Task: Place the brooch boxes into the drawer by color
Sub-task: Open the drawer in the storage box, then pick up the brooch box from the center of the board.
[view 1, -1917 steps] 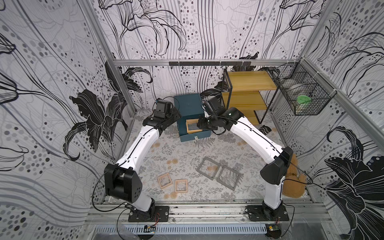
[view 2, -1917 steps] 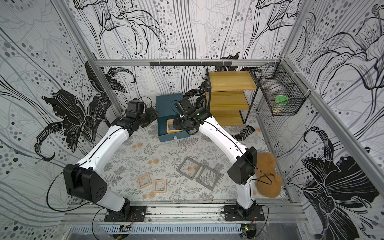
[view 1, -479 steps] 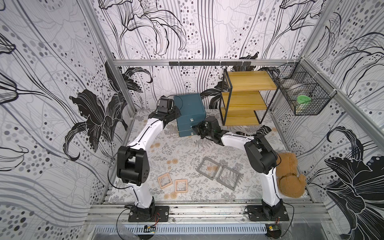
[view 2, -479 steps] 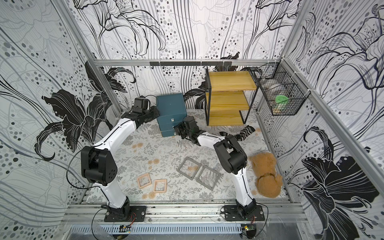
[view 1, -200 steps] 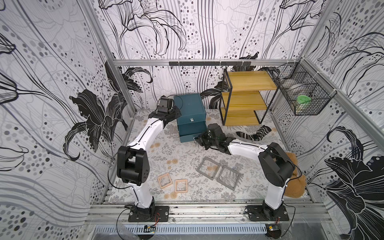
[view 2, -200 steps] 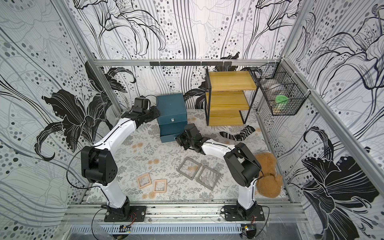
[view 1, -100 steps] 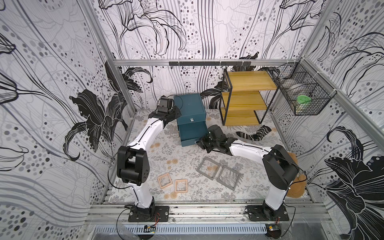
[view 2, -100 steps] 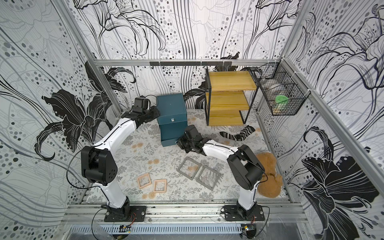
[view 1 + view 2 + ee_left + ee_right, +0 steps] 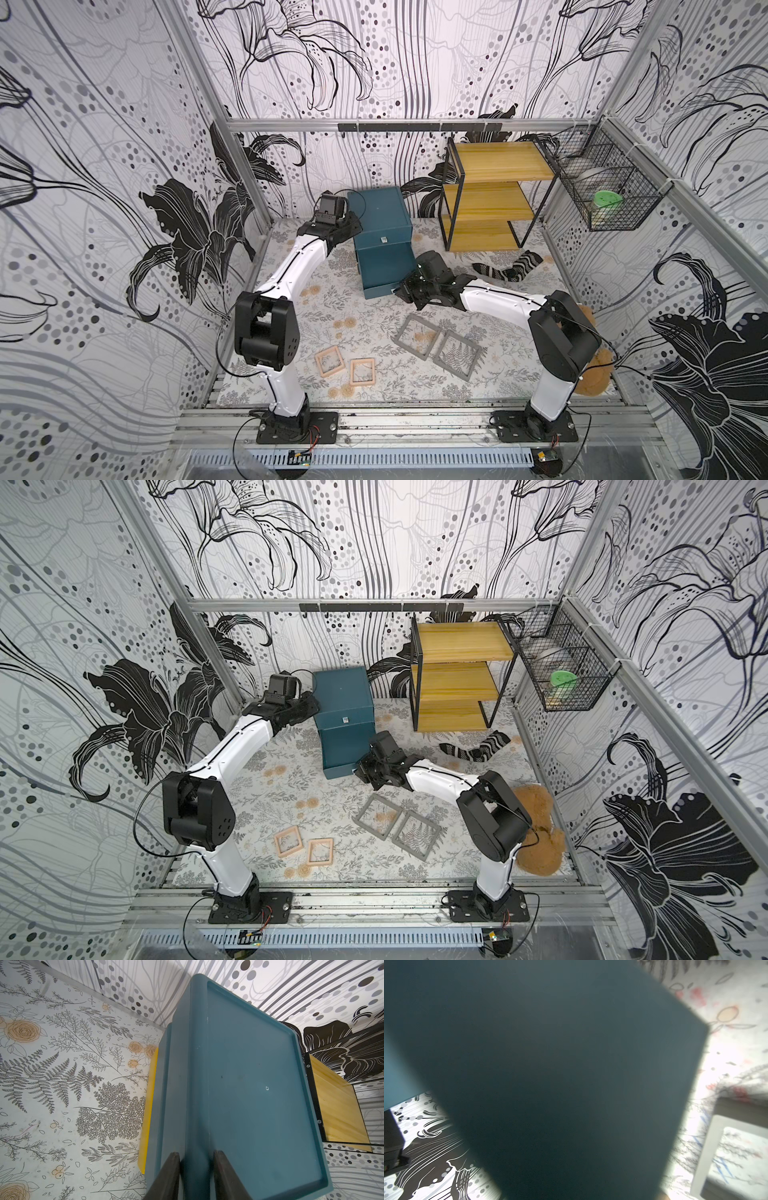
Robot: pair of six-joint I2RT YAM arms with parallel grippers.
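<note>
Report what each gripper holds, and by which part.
Left gripper clamps the dark teal-blue boxy drawer chest by its upper side edge. Right gripper is shut at the front of the lowest drawer; any hold there is hidden.

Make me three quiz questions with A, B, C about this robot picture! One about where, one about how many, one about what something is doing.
1. Where is the striped sock?
A. in the wire basket
B. on the table by the wooden shelf
C. on the teddy

2. How many brooch boxes lie on the table?
A. two
B. four
C. six

3. What is the left gripper doing?
A. clamping the drawer chest
B. waving in air
C. open above the sock

Answers: B, it lies near the shelf's foot; B, two grey, two pinkish-tan; A, its fingers pinch the chest's edge.
</note>
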